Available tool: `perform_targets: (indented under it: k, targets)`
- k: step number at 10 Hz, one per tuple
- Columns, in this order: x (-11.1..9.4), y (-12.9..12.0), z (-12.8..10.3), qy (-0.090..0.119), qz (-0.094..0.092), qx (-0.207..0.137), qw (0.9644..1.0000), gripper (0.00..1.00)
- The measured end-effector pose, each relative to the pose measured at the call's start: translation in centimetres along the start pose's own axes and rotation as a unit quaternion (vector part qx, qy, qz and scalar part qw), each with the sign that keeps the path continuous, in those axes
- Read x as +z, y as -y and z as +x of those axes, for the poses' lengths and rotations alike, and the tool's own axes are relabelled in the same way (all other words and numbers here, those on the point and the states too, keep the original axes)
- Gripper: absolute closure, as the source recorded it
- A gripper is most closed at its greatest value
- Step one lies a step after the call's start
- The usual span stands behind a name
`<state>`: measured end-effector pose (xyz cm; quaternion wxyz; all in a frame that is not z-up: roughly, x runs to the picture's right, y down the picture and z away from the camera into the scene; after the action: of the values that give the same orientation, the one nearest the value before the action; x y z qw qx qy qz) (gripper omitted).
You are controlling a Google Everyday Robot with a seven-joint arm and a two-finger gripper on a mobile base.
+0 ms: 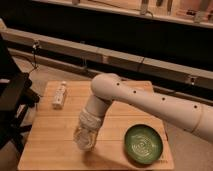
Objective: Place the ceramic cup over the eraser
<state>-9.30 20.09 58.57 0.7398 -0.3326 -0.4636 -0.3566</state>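
From my station, the gripper (pixel 85 141) hangs well above the table's (pixel 50 145) front-centre with no cup at its tip, jaws opening; the eraser is out of sight, so its bearing is unconfirmed.

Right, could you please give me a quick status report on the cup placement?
Gripper well above the table's front-centre. No cup at its tip. Eraser not visible. White bottle and green plate well off to the sides.
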Motion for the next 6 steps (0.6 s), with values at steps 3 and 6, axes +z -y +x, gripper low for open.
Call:
perform_targets:
  k: [3, 6]
  targets:
    - [0.1, 0.1, 1.0, 0.005, 0.002, 0.006, 1.0000, 0.35]
    - [0.4, 0.0, 1.4, 0.011, 0.001, 0.010, 0.9999, 0.35]
